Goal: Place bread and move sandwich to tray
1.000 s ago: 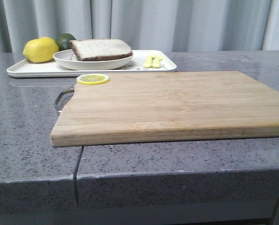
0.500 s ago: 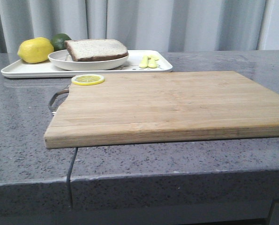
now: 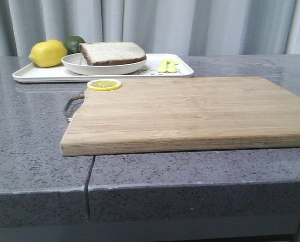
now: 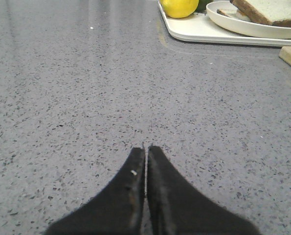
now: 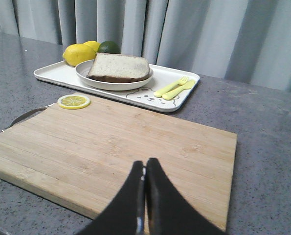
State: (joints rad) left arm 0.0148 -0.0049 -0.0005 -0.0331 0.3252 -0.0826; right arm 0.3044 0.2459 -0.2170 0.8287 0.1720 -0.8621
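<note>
In the front view, the upper left of the frame holds the tray, its long axis running left to right across the picture, parallel to the back edge of the table. From left to right on it sit a lemon, a green fruit behind it, the plate with the sandwich, and a yellow fork and spoon near the tray's right end. The top bread slice lies flat, its long side across the frame and a long edge toward the camera in the right wrist view. The egg cannot be seen.

Just in front of the tray, a lemon slice rests on the back left corner of the board, whose long axis also runs left to right; a metal handle sticks out at its left end.

Against the frame half a second ago, everything sits a little further right in the picture; the things keep their places relative to one another.

In the left wrist view the left tool is clenched, fingers pressed together with nothing between them, over bare table, with the tray at the upper right of that frame. In the right wrist view the right tool is likewise clenched and empty, above the near part of the board, the tray and sandwich in the upper left beyond it.
</note>
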